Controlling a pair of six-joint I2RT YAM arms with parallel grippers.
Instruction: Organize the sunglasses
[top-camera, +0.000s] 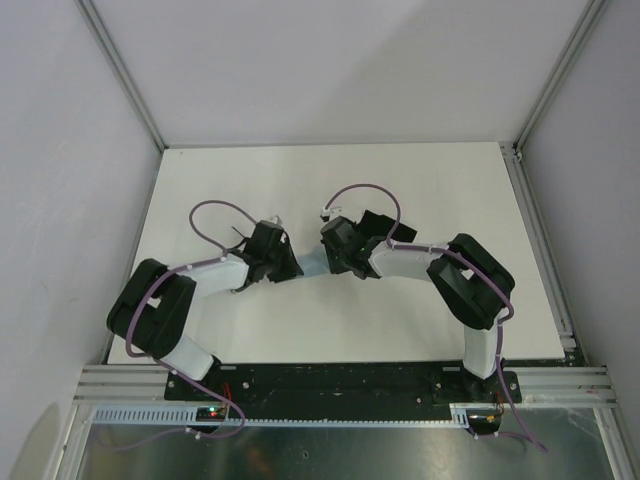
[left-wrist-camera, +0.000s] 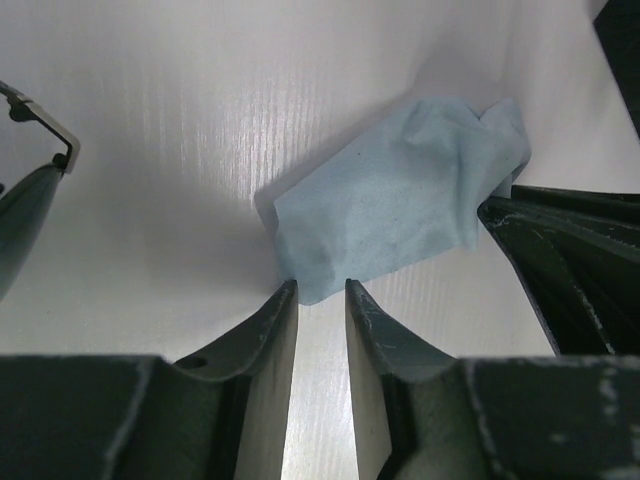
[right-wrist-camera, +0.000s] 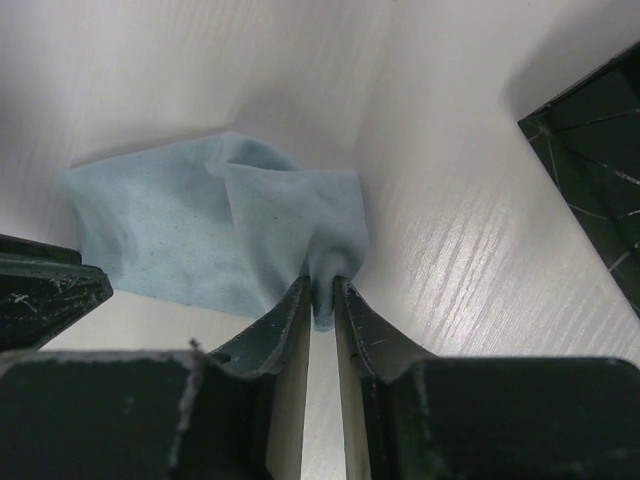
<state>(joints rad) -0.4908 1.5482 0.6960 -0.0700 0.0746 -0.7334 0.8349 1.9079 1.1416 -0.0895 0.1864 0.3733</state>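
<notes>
Mid-worktop, left gripper (left-wrist-camera: 320, 290) and right gripper (right-wrist-camera: 320, 288) meet tip to tip at a small crumpled light blue fabric cloth (left-wrist-camera: 390, 200). Left fingers are slightly parted, with bare white worktop (left-wrist-camera: 200, 100) showing between them. A cloth corner sits right at the tips, not pinched. Right fingers are closed on a bunched fold at the cloth's opposite edge. Farther out, the dark-framed, dark-lensed sunglasses (left-wrist-camera: 20, 215) lie on the far side of the left gripper, apart from the cloth, only one lens and hinge in view. A black rectangular hard case (right-wrist-camera: 595, 150) lies beyond the right gripper, toward the far edge, clear of the cloth.
</notes>
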